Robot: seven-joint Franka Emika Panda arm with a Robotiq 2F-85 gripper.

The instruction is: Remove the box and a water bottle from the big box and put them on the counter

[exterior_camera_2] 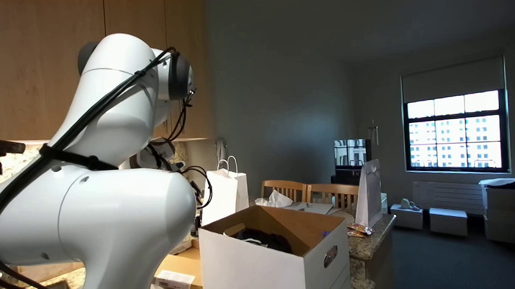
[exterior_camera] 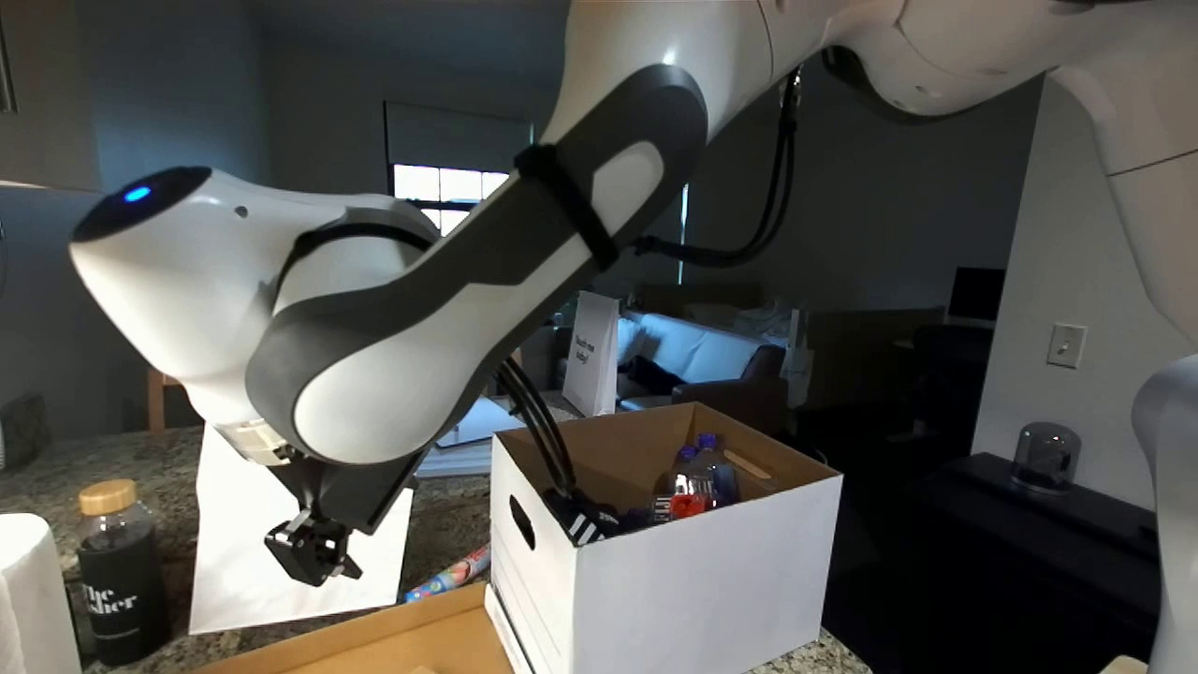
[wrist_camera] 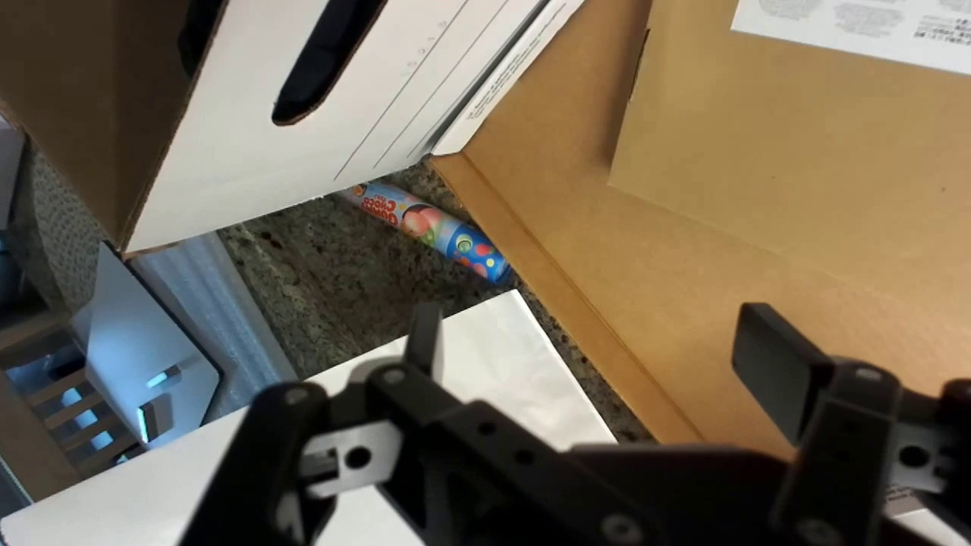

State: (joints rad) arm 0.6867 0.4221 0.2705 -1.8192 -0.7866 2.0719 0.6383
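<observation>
The big box (exterior_camera: 693, 590) is a white open carton with an oval hand-hole, standing on the speckled stone counter (wrist_camera: 318, 288). Inside it, a clear water bottle (exterior_camera: 719, 479) with a blue cap shows beside a second blue-capped one. Their lower parts are hidden by the carton wall. A tan cardboard panel (wrist_camera: 804, 144) with a white label lies in the shallow brown tray; whether this is the box, I cannot tell. My gripper (wrist_camera: 595, 341) is open, with nothing between its fingers. It hangs outside the carton, above the gap between the white paper bag and the tray.
The shallow brown tray (wrist_camera: 645, 265) lies against the carton's foot. A white paper bag (wrist_camera: 485, 364) is close by the gripper, and a colourful tube (wrist_camera: 432, 231) lies near it. A dark jar (exterior_camera: 122, 585) and a white roll (exterior_camera: 33, 599) stand nearby. Black striped things (exterior_camera: 585, 526) also fill the carton.
</observation>
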